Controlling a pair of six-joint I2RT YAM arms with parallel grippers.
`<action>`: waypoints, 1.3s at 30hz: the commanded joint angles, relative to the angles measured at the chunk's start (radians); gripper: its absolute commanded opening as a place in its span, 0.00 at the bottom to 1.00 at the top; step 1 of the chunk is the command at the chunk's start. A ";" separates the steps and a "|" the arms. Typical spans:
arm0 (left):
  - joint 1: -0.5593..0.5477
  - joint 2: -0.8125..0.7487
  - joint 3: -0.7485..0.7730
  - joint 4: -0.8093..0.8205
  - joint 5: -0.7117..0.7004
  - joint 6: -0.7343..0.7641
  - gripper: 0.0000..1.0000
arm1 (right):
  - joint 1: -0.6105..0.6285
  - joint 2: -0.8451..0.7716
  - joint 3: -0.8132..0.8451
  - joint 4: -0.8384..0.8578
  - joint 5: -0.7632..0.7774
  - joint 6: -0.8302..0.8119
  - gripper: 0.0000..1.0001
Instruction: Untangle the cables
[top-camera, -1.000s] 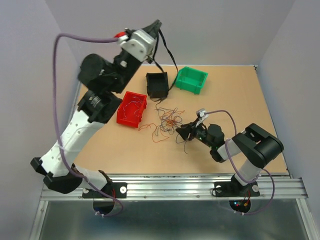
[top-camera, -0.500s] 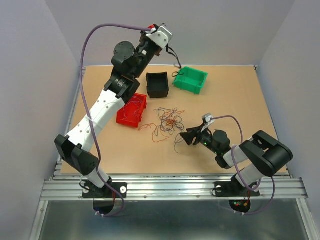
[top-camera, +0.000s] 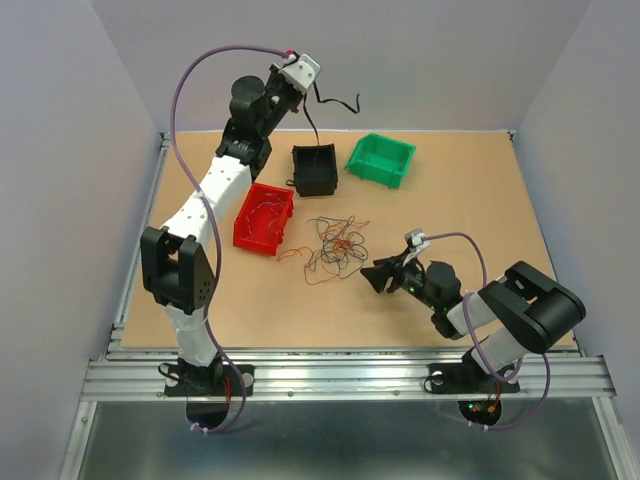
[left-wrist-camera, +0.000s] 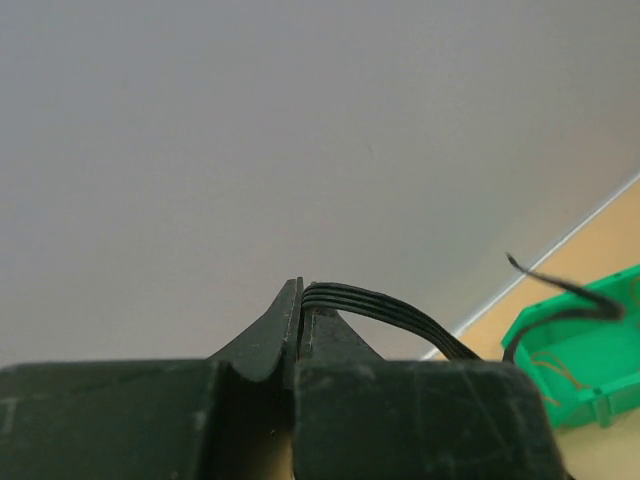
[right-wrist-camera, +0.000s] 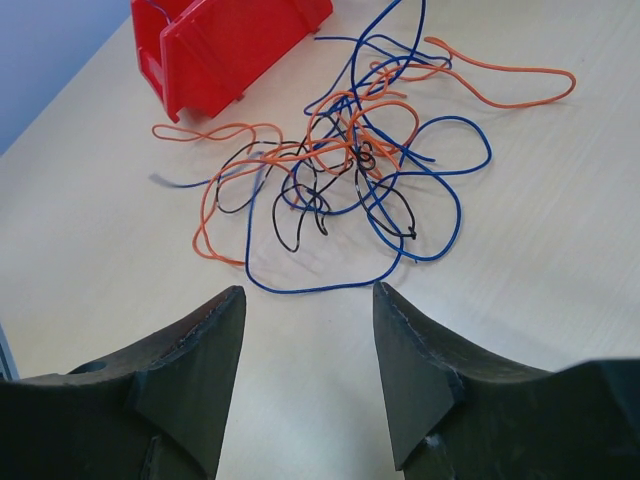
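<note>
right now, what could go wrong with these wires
1. The left pincer pinches several black wires high over the black bin; one loose end sticks out sideways, so a drop may land outside it.
2. The open right pincer faces the tangle, where blue, orange and black wires cross; closing may catch several and tighten the knot.

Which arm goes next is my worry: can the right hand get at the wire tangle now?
Probably yes: the right hand is open, facing the tangle, with only bare table between.
</note>
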 joint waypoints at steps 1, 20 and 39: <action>0.035 0.016 -0.023 0.108 0.049 -0.027 0.00 | 0.004 0.002 -0.001 0.522 -0.016 0.017 0.59; 0.072 -0.124 0.004 0.131 0.110 -0.166 0.00 | 0.006 0.004 -0.004 0.521 -0.004 0.021 0.59; 0.070 0.040 0.206 0.125 0.093 -0.163 0.00 | 0.004 0.033 0.025 0.522 -0.037 0.038 0.59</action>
